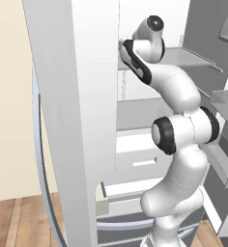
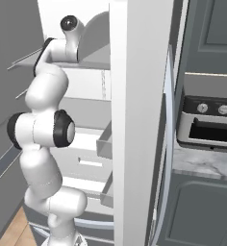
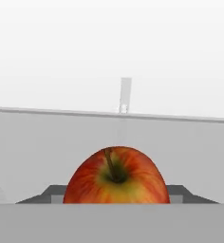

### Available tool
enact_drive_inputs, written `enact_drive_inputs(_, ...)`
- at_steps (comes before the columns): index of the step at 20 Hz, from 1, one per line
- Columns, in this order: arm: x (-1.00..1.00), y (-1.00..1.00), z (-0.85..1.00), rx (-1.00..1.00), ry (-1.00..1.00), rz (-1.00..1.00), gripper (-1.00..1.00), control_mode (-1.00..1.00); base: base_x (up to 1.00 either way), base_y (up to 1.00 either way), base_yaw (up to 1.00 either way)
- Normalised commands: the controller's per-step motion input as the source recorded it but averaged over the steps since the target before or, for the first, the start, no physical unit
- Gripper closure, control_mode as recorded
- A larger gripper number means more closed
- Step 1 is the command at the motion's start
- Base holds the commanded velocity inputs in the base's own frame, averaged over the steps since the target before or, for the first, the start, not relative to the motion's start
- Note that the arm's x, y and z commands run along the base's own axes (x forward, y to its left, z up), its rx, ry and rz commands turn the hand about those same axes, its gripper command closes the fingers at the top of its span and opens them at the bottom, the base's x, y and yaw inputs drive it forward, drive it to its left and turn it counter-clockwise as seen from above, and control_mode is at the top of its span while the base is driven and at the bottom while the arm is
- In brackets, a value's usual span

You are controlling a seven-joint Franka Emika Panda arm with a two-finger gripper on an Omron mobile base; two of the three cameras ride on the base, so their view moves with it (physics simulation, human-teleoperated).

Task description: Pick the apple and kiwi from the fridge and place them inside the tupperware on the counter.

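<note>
Gripper clenched on the apple: fruit sits centred between the two dark finger tips low in the hand view, stem facing the camera, pale shelf floor and white back wall behind it. Fridge open, white arm reaching up and in over the upper shelf, hand tucked behind the near door edge in the left base view. Counter off to the right past the fridge door, with an appliance on it; can't see the tupperware or kiwi. Risks, my read: round skin rolling out of a shallow pinch on lift, or wrist/elbow clipping the shelf edge or door on the way out.
</note>
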Motion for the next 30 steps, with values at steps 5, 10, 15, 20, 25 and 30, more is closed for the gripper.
enact_drive_inputs(5,-0.82,0.15,0.03,0.01,-0.16,0.0,1.0,-1.0,0.0,0.0,0.0)
enact_drive_inputs(10,-1.0,0.0,0.25,0.16,0.0,0.0,1.0,-1.0,0.0,0.0,0.0)
enact_drive_inputs(15,-1.0,0.0,0.24,0.17,0.0,0.0,1.0,-1.0,0.0,0.0,0.0)
enact_drive_inputs(20,-1.0,0.0,0.08,0.07,0.03,-0.02,1.0,-1.0,0.0,0.0,0.0)
enact_drive_inputs(25,-1.0,0.0,0.01,0.0,0.05,0.0,1.0,-1.0,0.0,0.0,0.0)
enact_drive_inputs(30,-1.0,0.0,0.05,0.02,0.12,0.0,1.0,-1.0,0.0,0.0,0.0)
